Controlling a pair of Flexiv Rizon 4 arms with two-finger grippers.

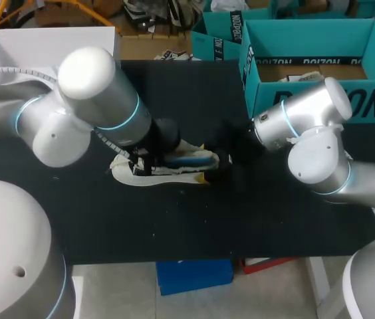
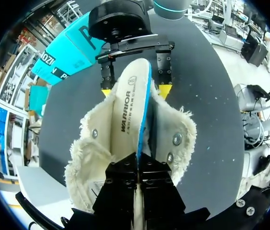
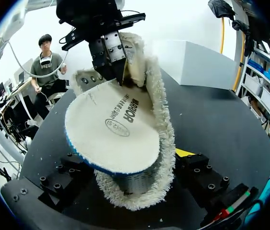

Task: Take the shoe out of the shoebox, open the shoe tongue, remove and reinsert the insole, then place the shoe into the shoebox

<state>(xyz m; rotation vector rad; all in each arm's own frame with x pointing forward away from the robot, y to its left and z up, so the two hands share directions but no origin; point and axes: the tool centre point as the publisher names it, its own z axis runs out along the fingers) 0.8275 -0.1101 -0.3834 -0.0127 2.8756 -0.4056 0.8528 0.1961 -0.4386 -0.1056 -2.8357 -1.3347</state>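
Fleecy shoe [image 2: 175, 132] sits in right gripper [image 2: 135, 90], insole [image 2: 127, 112] in left gripper [image 2: 137, 163].

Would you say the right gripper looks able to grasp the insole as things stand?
Probably not: the right gripper is open around the shoe at its heel, with the insole resting above its fingers, pinched by the left gripper.

A black table [image 1: 194, 219] flecked with pale fluff; a white box [image 1: 48, 43] at its far left corner.

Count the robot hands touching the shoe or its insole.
2. The left hand pinches the insole toward its toe end; the right hand sits open around the shoe at its heel.
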